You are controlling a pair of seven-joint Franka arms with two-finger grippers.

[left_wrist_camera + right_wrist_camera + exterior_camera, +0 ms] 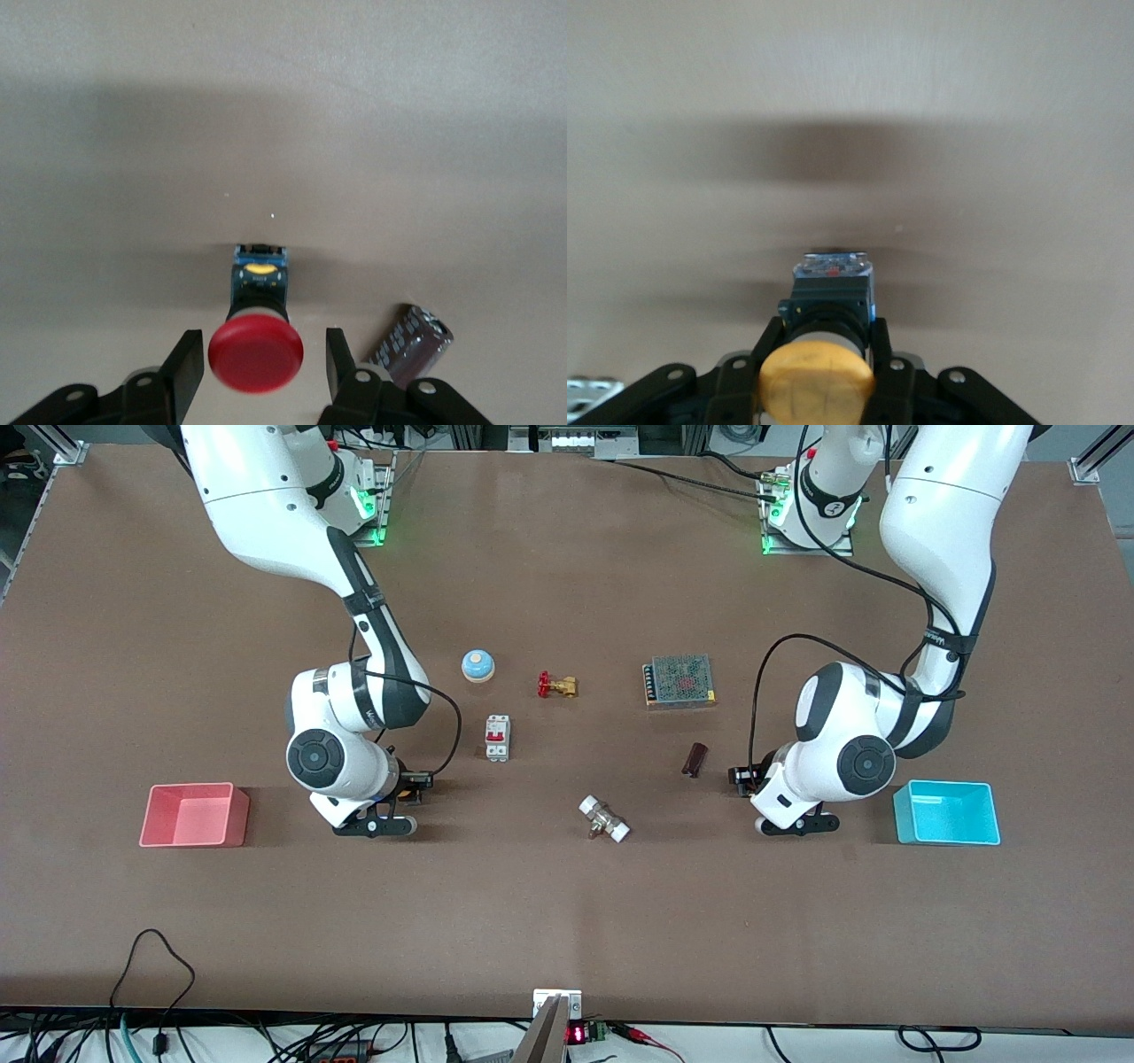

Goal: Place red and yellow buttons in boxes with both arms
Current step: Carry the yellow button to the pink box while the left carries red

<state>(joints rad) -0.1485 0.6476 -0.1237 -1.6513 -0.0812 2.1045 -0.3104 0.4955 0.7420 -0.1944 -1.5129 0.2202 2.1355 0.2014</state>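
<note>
- Left gripper [257,376]: low over the table beside the cyan box [946,812]. Black fingers [184,370] spread wide on either side of the red button [255,352], a gap showing on each side; nothing gripped.
- Red button: glossy round mushroom cap on a black collar with a blue block base, lying on the brown matte tabletop [567,921].
- Right gripper [818,382]: low over the table beside the pink-red box [194,814]. Fingers [772,341] pressed against the body of the yellow button [818,382], clamped on it.
- Yellow button: domed orange-yellow cap, black ribbed collar, blue block base.
- Both boxes: open-top rectangular plastic bins, smooth walls, nothing inside, one at each arm's end of the table.
- Dark cylindrical capacitor [410,343] with a shiny sleeve lies just beside the left gripper.
- Mid-table: blue dome bell [477,664], red-handled brass valve [556,685], white breaker [497,737], perforated metal power supply [680,680], white-ended fitting [604,818].
</note>
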